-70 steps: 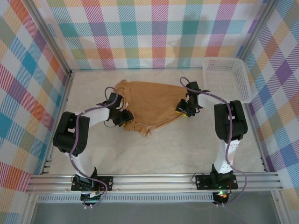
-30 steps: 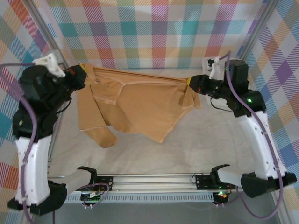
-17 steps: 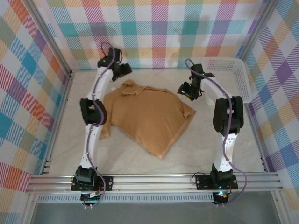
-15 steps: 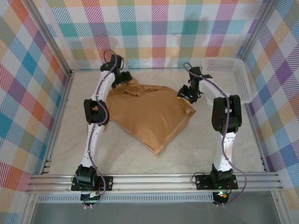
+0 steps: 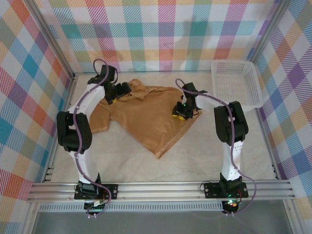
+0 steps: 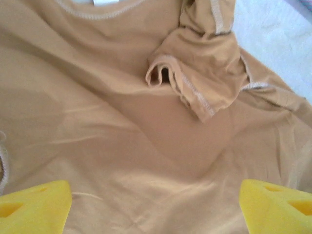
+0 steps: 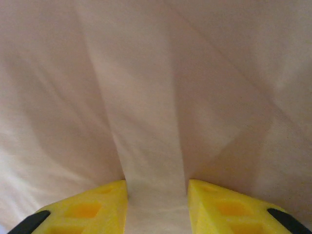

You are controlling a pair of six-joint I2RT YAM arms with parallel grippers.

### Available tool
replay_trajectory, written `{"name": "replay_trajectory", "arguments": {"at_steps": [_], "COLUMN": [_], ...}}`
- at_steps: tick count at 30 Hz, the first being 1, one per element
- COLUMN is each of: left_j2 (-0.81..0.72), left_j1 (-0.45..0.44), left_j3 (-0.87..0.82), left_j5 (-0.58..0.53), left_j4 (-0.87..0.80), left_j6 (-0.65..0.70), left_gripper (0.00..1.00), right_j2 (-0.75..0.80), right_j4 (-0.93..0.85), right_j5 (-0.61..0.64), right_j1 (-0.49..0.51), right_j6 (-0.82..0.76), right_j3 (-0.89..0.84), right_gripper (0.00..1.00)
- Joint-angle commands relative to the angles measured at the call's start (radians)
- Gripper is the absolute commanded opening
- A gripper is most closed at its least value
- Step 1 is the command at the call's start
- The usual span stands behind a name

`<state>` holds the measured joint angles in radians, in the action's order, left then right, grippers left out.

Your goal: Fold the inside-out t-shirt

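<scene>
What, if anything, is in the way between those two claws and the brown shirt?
Nothing visible. The left gripper hangs open just above the t-shirt, bare cloth beneath it. The right gripper has a ridge of cloth between its fingers. The white basket stands off to the side, apart from it.

Pale, marbled table (image 5: 209,151). A tan t-shirt (image 5: 146,114) lies on it across the upper centre of the frame. It is mostly flat with the seams showing, one corner pointing toward lower centre and a sleeve spread at left. A white mesh basket (image 5: 234,85) sits on the table in the upper right corner, apart from the shirt.
</scene>
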<state>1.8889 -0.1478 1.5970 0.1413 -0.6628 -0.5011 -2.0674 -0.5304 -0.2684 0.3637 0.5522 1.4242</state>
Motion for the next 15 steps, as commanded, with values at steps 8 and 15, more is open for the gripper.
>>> {"name": "replay_trajectory", "arguments": {"at_steps": [8,15], "left_j2": [0.159,0.294], "left_j1": [-0.007,-0.046], "left_j3": [-0.041,0.132], "left_j5": [0.022,0.055], "left_j4": [0.102,0.027], "left_j6": [0.038,0.076], "left_gripper": [0.88,0.87], "right_j2": [0.244,0.478], "right_j4": [0.153,-0.065], "right_j5": [0.014,0.184], "right_j1": [0.24,0.508], "right_j6": [0.189,0.3], "right_j3": [-0.48,-0.492], "right_gripper": [0.37,0.37]}}
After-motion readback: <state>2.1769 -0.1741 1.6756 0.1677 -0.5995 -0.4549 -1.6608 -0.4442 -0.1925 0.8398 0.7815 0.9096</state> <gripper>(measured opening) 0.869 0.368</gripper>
